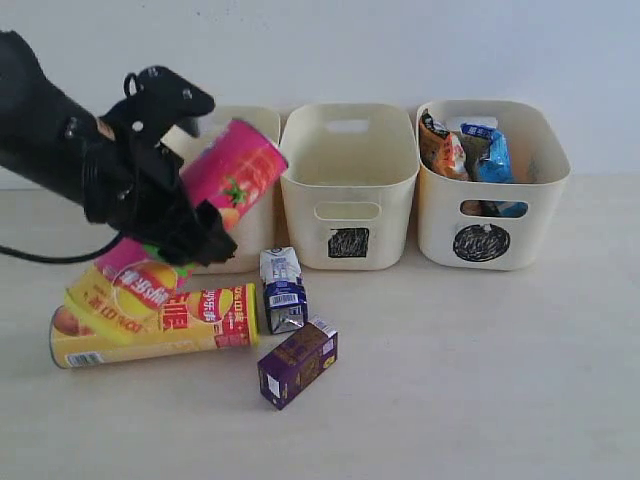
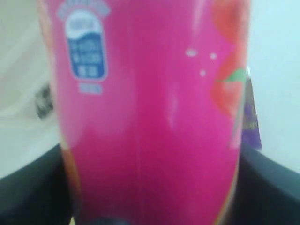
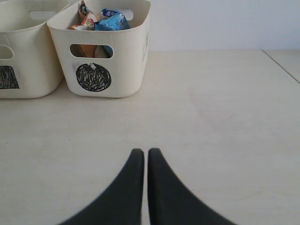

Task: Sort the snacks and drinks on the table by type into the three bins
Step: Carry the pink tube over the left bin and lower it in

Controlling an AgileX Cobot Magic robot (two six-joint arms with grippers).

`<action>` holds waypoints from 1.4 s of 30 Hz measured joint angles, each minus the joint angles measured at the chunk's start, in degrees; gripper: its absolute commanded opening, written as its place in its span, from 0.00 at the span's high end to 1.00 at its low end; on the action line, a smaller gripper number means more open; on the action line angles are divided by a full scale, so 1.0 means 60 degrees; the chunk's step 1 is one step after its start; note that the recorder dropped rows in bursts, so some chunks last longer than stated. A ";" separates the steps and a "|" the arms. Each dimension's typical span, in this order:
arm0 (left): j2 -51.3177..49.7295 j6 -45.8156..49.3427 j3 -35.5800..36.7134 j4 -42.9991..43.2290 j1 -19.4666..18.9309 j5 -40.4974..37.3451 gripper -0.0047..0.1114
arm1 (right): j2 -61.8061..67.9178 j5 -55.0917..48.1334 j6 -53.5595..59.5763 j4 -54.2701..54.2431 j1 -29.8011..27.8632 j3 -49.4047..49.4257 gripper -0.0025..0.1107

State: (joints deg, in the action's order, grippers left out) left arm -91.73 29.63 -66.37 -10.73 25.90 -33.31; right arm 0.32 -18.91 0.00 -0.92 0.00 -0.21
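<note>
Tube of chips, the pink one, hangs above the tabletop, grasped across its middle by my left claw. Its long axis tilts toward 2 o'clock, upper end overlapping the leftmost bin, which sits just beyond at 1 o'clock. My right claw rests clenched and empty, well apart at 4 o'clock.
</note>
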 measured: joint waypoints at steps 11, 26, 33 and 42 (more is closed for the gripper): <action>-0.0184 -0.0599 -0.1365 0.0000 -0.0658 0.4316 0.93 | 0.0000 0.0000 0.0000 -0.0020 0.0000 0.0000 0.98; -0.3796 -0.0652 -0.3787 -0.0068 -0.0996 0.6330 0.93 | 0.0000 0.0000 0.0000 -0.0036 0.0000 0.0000 0.98; -0.4856 -0.0668 -0.4487 -0.0511 -0.1083 0.6352 0.93 | 0.0000 0.0000 0.0000 -0.0036 0.0000 0.0000 0.98; -0.5535 -0.0668 -0.4553 -0.0970 -0.1428 0.6247 0.65 | 0.0000 0.0000 0.0000 -0.0036 0.0000 0.0000 0.98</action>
State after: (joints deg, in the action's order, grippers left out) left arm -124.94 25.62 -93.69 -16.55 17.33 4.18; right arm 0.32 -18.91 0.00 -1.13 0.00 -0.21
